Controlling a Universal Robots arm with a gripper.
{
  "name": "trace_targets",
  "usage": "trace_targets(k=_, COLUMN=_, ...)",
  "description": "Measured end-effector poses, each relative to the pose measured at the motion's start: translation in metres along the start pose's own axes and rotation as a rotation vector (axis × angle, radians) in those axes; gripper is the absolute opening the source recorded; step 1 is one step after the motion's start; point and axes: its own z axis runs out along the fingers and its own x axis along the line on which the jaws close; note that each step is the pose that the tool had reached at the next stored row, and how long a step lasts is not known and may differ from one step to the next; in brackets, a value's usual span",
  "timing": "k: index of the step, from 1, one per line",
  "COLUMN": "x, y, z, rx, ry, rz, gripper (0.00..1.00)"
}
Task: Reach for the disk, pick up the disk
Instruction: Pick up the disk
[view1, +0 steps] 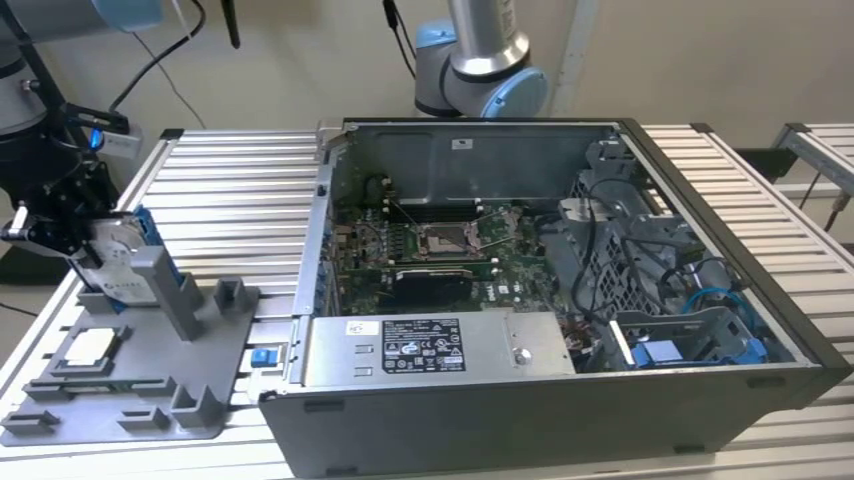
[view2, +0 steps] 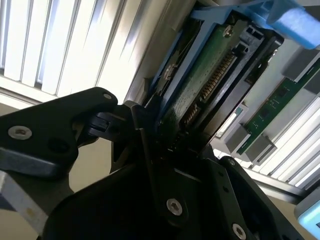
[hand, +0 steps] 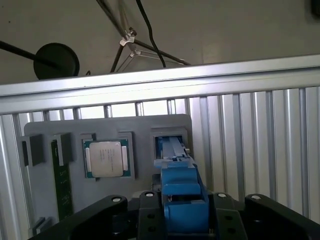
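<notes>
The disk (view1: 118, 250) is held upright by the gripper (view1: 80, 245) — jaws closed on it — just beside the grey fixture's post (view1: 170, 292).

The bench (view1: 227, 190) is made of ribbed aluminium slats with a bright, brushed sheen. The disk (view1: 114, 255) is cased in silver metal with a white paper label and framed in glossy blue plastic; in the second wrist view one face is shown as a green circuit board (view2: 200, 87) with a slight gloss. The fingers (view2: 159, 170) are finished in matt black. The holder (view1: 147, 400) is moulded in matt grey plastic, the computer case (view1: 534, 420) is built of dull grey sheet metal, and the chip (hand: 106, 158) is capped in smooth satin metal.
</notes>
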Motion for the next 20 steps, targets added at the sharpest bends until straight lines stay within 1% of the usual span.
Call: trace_targets(k=20, x=0.0000, y=0.0000, z=0.0000, rx=-0.0003, ry=-0.0033, rz=0.000, gripper=0.00)
